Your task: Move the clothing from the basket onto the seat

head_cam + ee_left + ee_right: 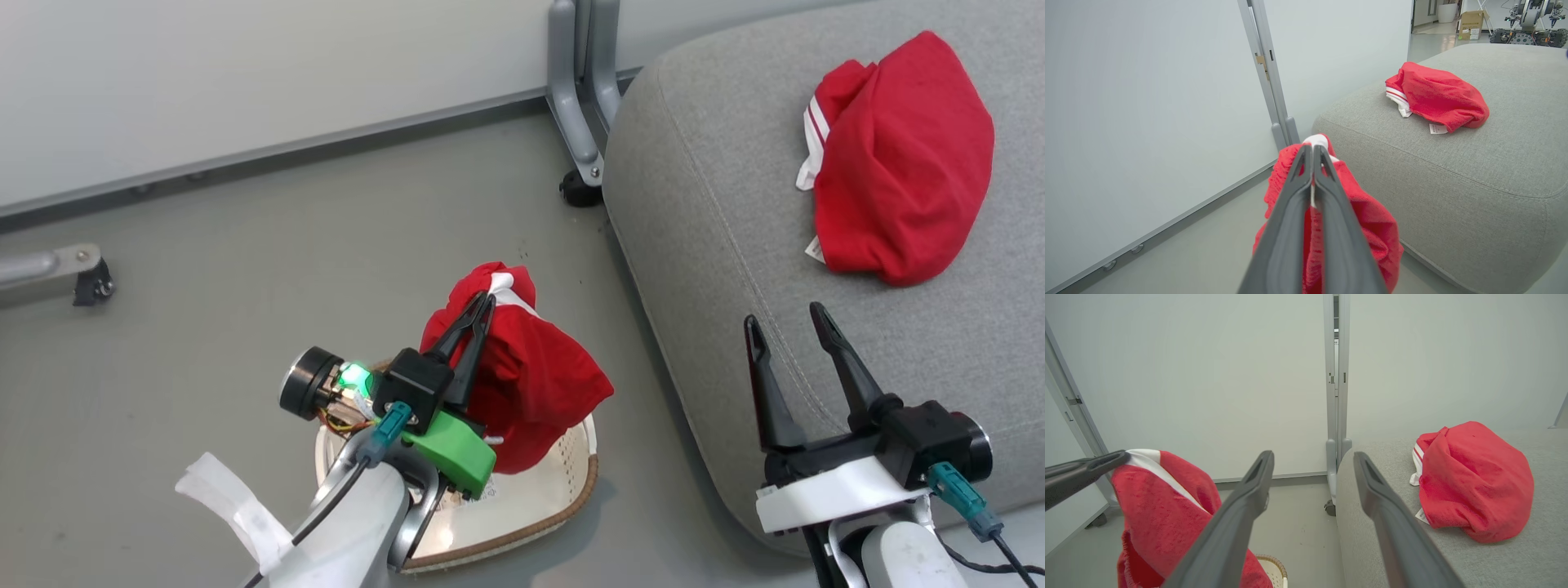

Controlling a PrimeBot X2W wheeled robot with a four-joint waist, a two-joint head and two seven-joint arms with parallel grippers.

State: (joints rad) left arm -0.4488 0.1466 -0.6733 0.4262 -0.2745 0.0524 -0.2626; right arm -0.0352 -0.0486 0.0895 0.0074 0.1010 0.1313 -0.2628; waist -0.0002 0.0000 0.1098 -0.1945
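Note:
My left gripper [486, 300] is shut on a red garment [522, 384] with white trim, which hangs above the cream basket [571, 478] on the floor. In the left wrist view the closed fingers [1312, 153] pinch the cloth [1372, 220] near its white edge. A second red garment [902, 155] lies bunched on the grey seat [718, 245], at its far right. My right gripper [788, 322] stands open over the seat's near edge, holding nothing. In the right wrist view the lying garment [1474, 482] sits right of the spread fingers [1257, 477], and the held garment [1163, 506] hangs at left.
A white partition wall [245, 73] runs along the back, with a grey metal post foot and caster [581, 188] between it and the seat's corner. Another foot [57, 273] sticks out at far left. Grey floor [286, 269] lies open left of the basket.

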